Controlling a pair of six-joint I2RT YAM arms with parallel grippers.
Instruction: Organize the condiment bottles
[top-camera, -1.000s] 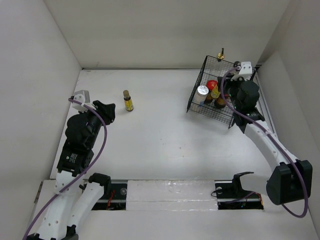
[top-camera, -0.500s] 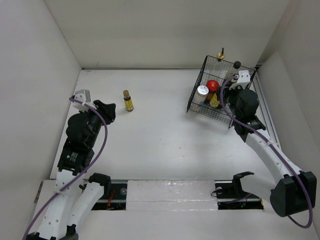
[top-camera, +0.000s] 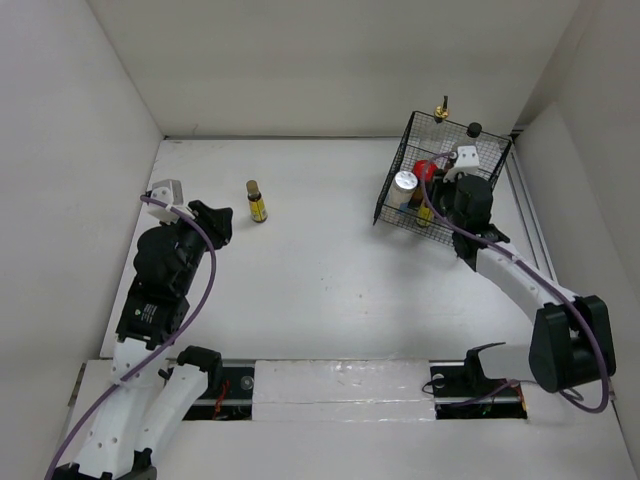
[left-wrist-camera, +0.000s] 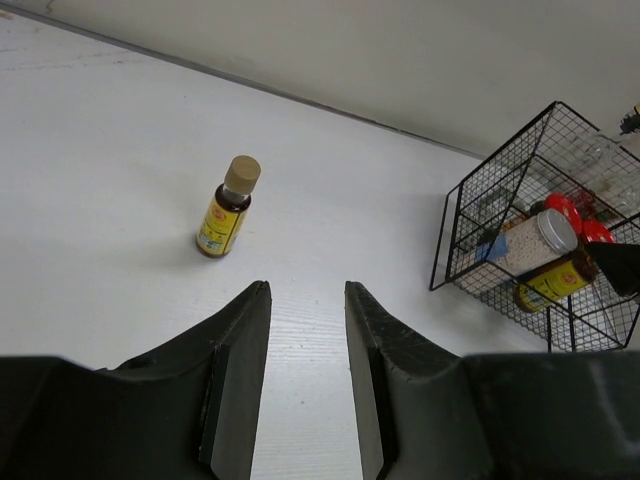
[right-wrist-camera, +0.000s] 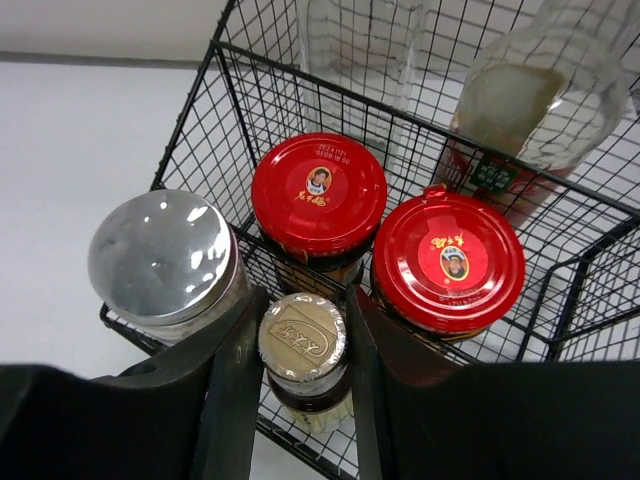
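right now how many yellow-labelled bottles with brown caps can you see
2. The first bottle stands alone on the table; the second bottle is in the black wire rack, gripped by the right pincer.

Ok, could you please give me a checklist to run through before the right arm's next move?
1. Grip of the right gripper: its fingers clamp the cap of the yellow-labelled bottle: ok.
2. That bottle is inside the rack: ok.
3. Its base is seated on the rack floor: cannot tell.
4. Room to open the fingers, with the red-lidded jars and the silver-lidded jar crowding close: cannot tell.
5. The left gripper is open and empty: ok.
6. All bottles racked: the second bottle stands upright on the table, outside the rack: not ok.
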